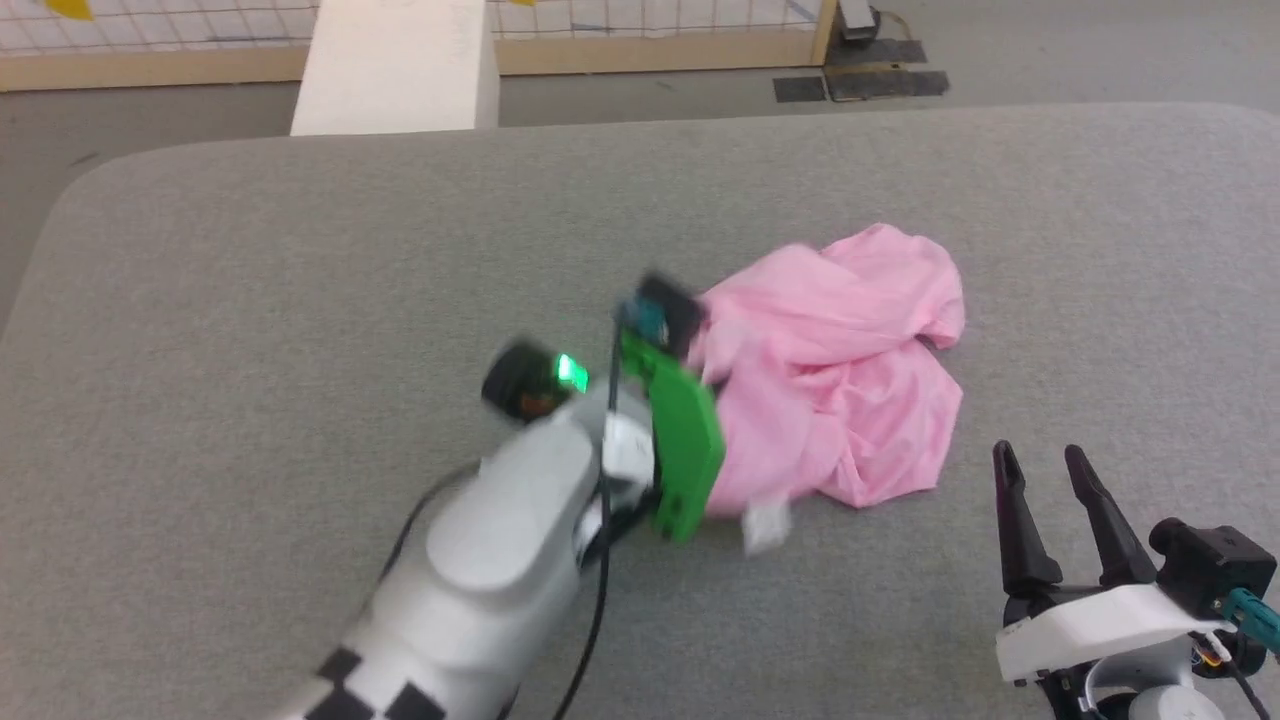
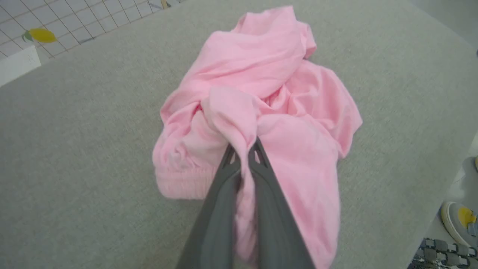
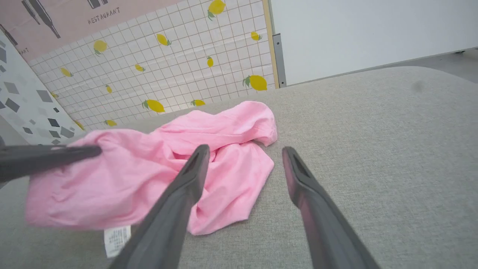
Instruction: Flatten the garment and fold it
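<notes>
Head view: motion smears the left arm (image 1: 500,540), and its green plate (image 1: 685,450) hides from you the left edge of the garment (image 1: 850,370). The care label (image 1: 767,522) is blurred; you cannot read its print in the right wrist view either. Left wrist view: the left gripper (image 2: 244,148) runs off the bottom edge; the right edge cuts a shoe (image 2: 457,220).

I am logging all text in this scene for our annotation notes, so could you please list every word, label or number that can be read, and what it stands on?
"RESTAURANT": dark capitals on the pink wall panel, seen in the right wrist view.
White care label at the edge of the pink garment: it carries printed lines, too small to read; in the head view it is blurred.
No other text is legible.
</notes>
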You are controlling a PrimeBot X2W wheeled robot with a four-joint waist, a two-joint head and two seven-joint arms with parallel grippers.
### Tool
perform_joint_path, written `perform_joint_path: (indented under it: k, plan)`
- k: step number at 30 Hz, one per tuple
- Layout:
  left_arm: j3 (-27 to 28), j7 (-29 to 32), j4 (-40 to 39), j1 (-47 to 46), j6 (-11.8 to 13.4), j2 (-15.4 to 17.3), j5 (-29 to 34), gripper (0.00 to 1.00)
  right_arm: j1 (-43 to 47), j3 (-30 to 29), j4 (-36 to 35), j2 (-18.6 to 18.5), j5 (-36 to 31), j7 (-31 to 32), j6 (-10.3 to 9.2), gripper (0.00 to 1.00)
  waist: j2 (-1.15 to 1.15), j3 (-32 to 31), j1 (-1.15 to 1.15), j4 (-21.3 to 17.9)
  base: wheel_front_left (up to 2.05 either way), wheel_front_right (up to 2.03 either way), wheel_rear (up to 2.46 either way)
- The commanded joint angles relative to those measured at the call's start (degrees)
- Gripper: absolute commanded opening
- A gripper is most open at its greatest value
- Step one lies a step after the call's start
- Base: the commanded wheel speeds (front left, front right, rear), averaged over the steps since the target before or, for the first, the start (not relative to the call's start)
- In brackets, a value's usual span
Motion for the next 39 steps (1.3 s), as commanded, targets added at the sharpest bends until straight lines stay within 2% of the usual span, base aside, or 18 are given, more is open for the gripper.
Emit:
perform_joint_path:
  k: [1, 6, 9, 10, 11, 16, 20, 24, 27, 29, 32, 35, 39]
  plan:
    - [-1.2, 1.4, 1.6, 2.2, -0.2, 0.8, 0.6, 0.00, -0.6, 0.2, 0.2, 0.0, 0.5, -0.6, -0.09, 1.00, 0.00, 0.4, 0.00, -0.9, 0.00, 0.00, 0.00]
    - [-3.7, 8.5, 7.7, 7.6, 0.6, 2.0, -0.1, 0.00, -0.4, -0.1, 0.5, 0.0, 0.4, -0.7, -0.09, 1.00, 0.00, 0.1, 0.00, -1.1, 0.00, 0.00, 0.00]
    - [-1.8, 10.5, 8.7, 9.3, 1.5, 2.0, -3.1, 0.00, -0.1, -0.6, 0.3, 0.0, 0.2, -0.4, -0.09, 1.00, 0.00, -0.4, 0.00, -0.8, 0.00, 0.00, 0.00]
    - [-0.2, 10.4, 8.3, 9.7, 1.8, 1.7, -5.0, 0.25, 0.1, -0.7, 0.2, 0.0, 0.1, -0.3, -0.09, 1.00, 0.00, -0.6, 0.00, -0.6, 0.00, 0.00, 0.00]
    - [1.6, 10.2, 7.4, 9.8, 1.9, 1.5, -7.0, 1.00, 0.2, -0.9, 0.0, 0.0, 0.0, -0.1, -0.09, 1.00, 0.00, -0.9, 0.00, -0.2, 0.00, 0.00, 0.00]
    - [11.4, 4.9, 0.9, 9.2, 3.6, 0.9, -15.6, 1.00, 0.4, -1.0, -0.6, 0.0, -0.4, 0.8, -0.09, 1.00, 0.00, -2.4, 0.00, 0.8, 0.00, 0.00, 0.00]
    - [18.4, -3.5, -5.2, 9.4, 5.7, 3.4, -17.5, 1.00, -0.4, -0.8, -1.0, 0.0, -0.6, 2.2, -0.09, 1.00, 0.00, -3.6, 0.00, 0.8, 0.00, 0.00, 0.00]
    - [23.1, -15.9, -10.9, 12.2, 8.4, 8.1, -13.8, 1.00, -2.6, -1.7, -0.5, 0.0, -1.3, 5.6, -0.09, 1.00, 0.00, -4.0, 0.00, 0.3, 0.00, 0.00, 0.00]
    - [24.3, -24.1, -14.8, 16.6, 11.0, 11.2, -9.1, 1.00, -5.8, -3.3, 1.3, 0.0, -2.7, 10.6, -0.09, 1.00, 0.00, -3.4, 0.00, -0.2, 0.00, 0.00, 0.00]
    - [24.5, -27.4, -17.1, 20.2, 12.7, 12.5, -6.5, 1.00, -8.4, -4.2, 2.8, 0.0, -3.4, 14.5, -0.09, 1.00, 0.00, -2.7, 0.00, -0.3, 0.00, 0.00, 0.00]
    - [25.8, -29.8, -21.3, 25.4, 15.1, 13.0, -3.5, 1.00, -12.9, -5.7, 6.3, -0.2, -5.3, 21.0, -0.09, 1.00, 0.00, -1.1, 0.00, 0.0, 0.00, 0.00, 0.00]
    - [27.0, -30.4, -25.3, 29.6, 16.4, 11.9, -1.5, 1.00, -17.0, -6.3, 10.1, -1.2, -6.7, 26.6, -0.09, 1.00, 0.00, 0.7, 0.00, 0.9, 0.00, 0.00, 0.00]
    - [29.5, -30.5, -30.0, 33.5, 17.6, 9.8, 1.7, 1.00, -21.8, -3.3, 15.4, -3.2, -8.4, 34.8, -0.09, 1.00, 0.00, 3.5, 0.00, 2.2, 0.00, 0.00, 0.00]
